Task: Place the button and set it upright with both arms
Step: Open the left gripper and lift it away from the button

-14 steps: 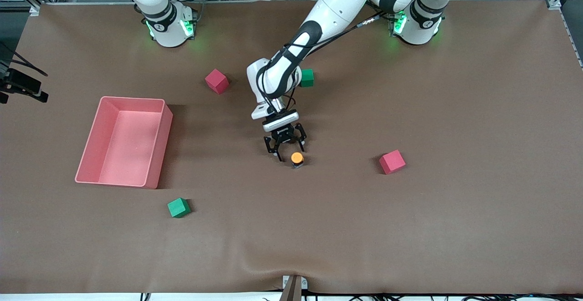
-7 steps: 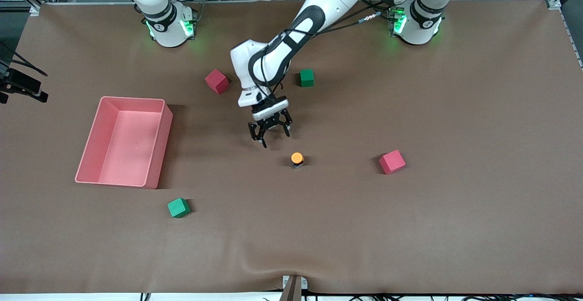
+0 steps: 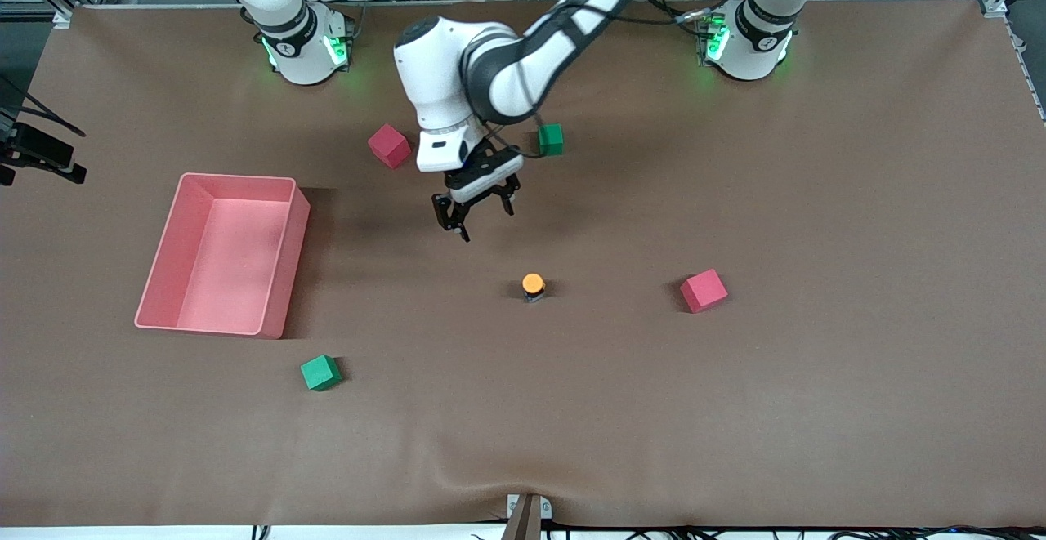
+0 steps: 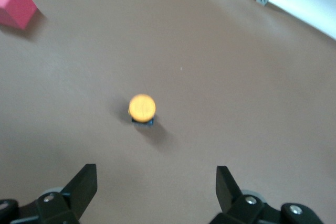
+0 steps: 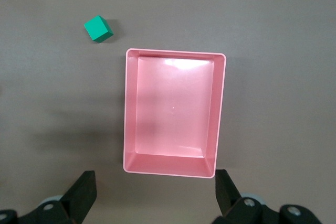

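Front view is showing the button standing upright on the brown table just below the middle of the frame, its orange cap facing up and nothing touching it. The left gripper is hanging in the air above and toward the upper left of the button, well apart from it, with its jaws spread wide and holding nothing. A red cube is sitting to the right of the button in the frame, another red cube and a green cube are lying in the upper middle, and a second green cube is resting at lower left, below the pink bin. The right arm is waiting; in the right wrist view the right gripper is hovering over the pink bin with its jaws wide and empty.
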Robot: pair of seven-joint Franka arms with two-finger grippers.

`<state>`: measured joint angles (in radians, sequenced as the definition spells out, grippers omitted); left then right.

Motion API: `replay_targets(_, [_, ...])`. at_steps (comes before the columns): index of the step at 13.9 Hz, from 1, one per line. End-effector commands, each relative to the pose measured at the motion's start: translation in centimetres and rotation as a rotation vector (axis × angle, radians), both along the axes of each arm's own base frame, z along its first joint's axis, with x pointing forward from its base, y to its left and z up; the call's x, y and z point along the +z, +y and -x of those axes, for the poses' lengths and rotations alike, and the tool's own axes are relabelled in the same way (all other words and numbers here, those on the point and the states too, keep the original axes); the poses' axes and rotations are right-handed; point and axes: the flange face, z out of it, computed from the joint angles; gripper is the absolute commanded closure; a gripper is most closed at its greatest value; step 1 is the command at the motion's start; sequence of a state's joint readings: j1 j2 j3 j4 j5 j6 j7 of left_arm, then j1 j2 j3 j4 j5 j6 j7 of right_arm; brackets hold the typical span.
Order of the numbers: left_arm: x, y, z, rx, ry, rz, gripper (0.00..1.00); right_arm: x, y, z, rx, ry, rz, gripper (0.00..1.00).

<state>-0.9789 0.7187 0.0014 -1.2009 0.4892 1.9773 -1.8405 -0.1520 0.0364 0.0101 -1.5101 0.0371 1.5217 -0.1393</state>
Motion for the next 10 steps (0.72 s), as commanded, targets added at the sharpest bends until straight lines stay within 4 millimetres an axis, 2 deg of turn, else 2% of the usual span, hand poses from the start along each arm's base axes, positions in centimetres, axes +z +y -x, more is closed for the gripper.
replay_targets(1, [8.1, 6.1, -4.1, 0.053, 0.102, 0.092, 0.0, 0.3, -0.3, 0.1, -0.002, 0.003, 0.001, 0.0])
replay_targets(3, [12.4, 11.0, -7.5, 0.136, 0.099, 0.15, 0.0, 0.3, -0.2, 0.1, -0.002, 0.004, -0.001, 0.0])
replay_targets(6, [17.2, 20.2, -12.9, 0.121, 0.145, 0.186, 0.0, 0.3, -0.2, 0.1, 0.0, 0.004, 0.001, 0.0])
replay_targets(8, [19.6, 27.4, -16.3, 0.099, 0.179, 0.23, 0.0, 0.3, -0.3, 0.2, -0.003, 0.003, 0.001, 0.0])
replay_targets(10, [19.4, 32.5, -17.9, 0.042, 0.245, 0.162, 0.0, 0.3, -0.3, 0.1, -0.005, 0.003, 0.002, 0.0])
